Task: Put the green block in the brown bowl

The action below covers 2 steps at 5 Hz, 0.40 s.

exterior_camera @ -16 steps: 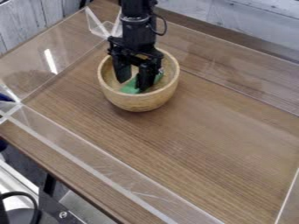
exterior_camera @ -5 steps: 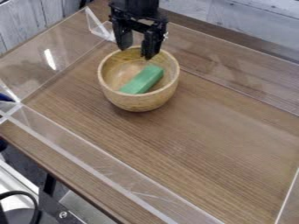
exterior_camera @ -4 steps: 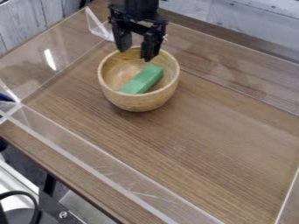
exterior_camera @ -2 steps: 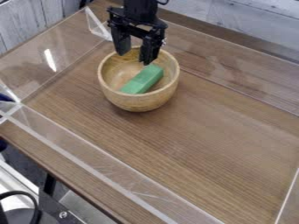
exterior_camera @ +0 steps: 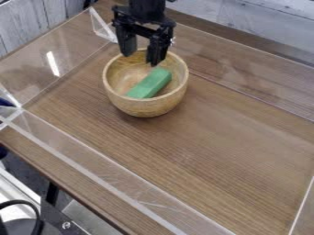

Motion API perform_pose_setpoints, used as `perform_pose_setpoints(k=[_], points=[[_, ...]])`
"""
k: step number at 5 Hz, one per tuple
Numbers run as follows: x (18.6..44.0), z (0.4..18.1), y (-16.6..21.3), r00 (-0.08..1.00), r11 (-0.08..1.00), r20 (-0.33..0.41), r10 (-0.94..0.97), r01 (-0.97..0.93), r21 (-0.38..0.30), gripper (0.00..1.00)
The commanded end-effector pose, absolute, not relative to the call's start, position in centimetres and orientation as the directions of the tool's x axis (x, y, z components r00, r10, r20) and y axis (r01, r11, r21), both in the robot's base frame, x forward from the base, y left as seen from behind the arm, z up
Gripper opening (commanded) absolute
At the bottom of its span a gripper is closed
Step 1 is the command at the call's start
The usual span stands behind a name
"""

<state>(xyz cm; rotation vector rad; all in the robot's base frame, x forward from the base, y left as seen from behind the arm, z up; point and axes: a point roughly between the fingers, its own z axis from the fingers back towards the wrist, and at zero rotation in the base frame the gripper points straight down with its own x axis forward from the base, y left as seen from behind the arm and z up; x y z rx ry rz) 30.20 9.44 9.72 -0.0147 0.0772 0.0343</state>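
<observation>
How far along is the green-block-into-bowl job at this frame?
Done: the green block lies inside the brown bowl, leaning against the inner wall. In hand: nothing; the gripper hangs above the bowl's far rim with its jaws open and empty, clear of the block. Left: nothing of the placement itself that I can see; at most, the arm could pull away from the bowl.

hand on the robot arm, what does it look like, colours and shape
The hand is black all over, with a blocky body that narrows into two slim, straight fingers hanging side by side. The bit of arm above it is also dark and runs out of the top of the picture. No cables, labels or markings can be made out at this picture size.
</observation>
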Motion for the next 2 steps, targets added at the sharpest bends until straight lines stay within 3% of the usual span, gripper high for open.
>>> perform_pose_setpoints(k=[1, 2], points=[[31.0, 13.9, 9.2, 0.999, 1.000, 0.036, 0.029, -0.029, 0.008, 1.00], [31.0, 15.6, 8.8, 0.997, 1.000, 0.066, 0.025, -0.025, 0.005, 1.00]])
